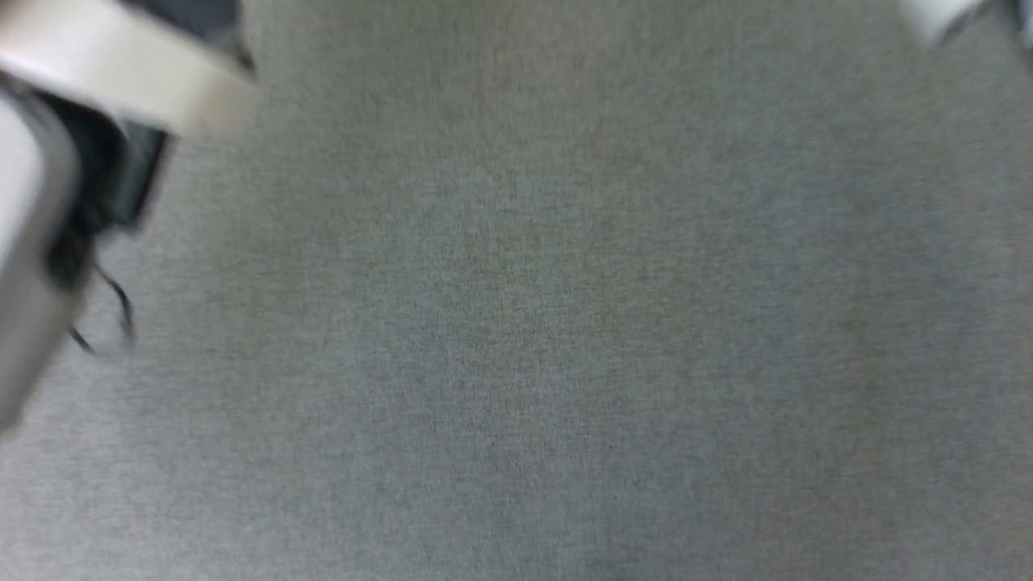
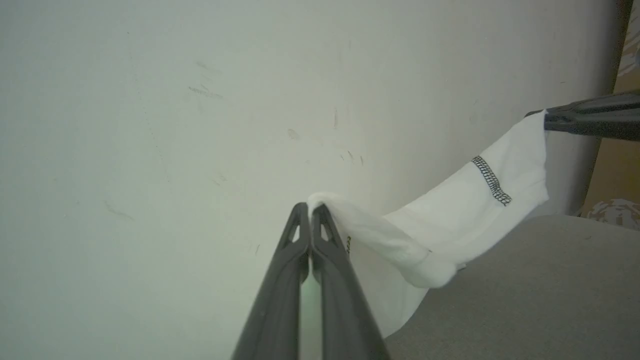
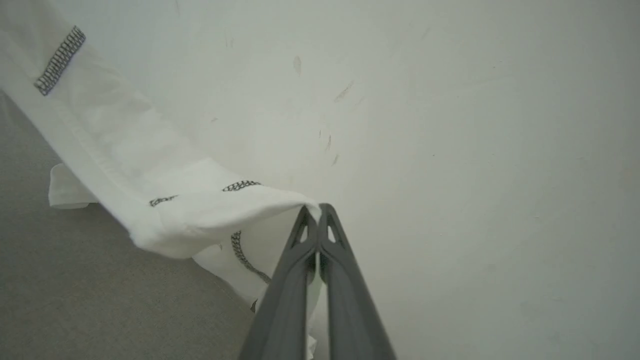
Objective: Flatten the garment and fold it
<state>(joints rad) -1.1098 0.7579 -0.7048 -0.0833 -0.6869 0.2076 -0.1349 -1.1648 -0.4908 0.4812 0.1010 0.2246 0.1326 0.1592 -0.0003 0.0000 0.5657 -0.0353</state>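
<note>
White garment slung in the air between the two grippers, before a pale wall. Sags in the middle, a rolled fold drooping lowest; cannot tell whether any part touches the grey surface beneath. Bears dark grey stitching in short runs: one band towards the far end in the right wrist view, two near the held edge, one curved line under the fold.

At the left gripper: fingers pressed together, tips pinching an edge of the garment, cloth bunched just beside them and falling away to the right of the left wrist view.

At the right gripper: fingers likewise pressed together, nipping another edge of the garment, cloth hanging off to the left of that view. Appears also at the right edge of the left wrist view, dark fingers lying level and clamped on the garment's upper corner.

On the wall: small dark scuffs and faint scratches.

Head view blurred. Looks down on the grey surface, of even woven texture; pale forearm casing with dark parts and a thin dark cable at upper left; small pale part at upper right corner, too blurred to identify.

At the far right of the left wrist view, a brown patterned panel behind the right gripper's fingers.
</note>
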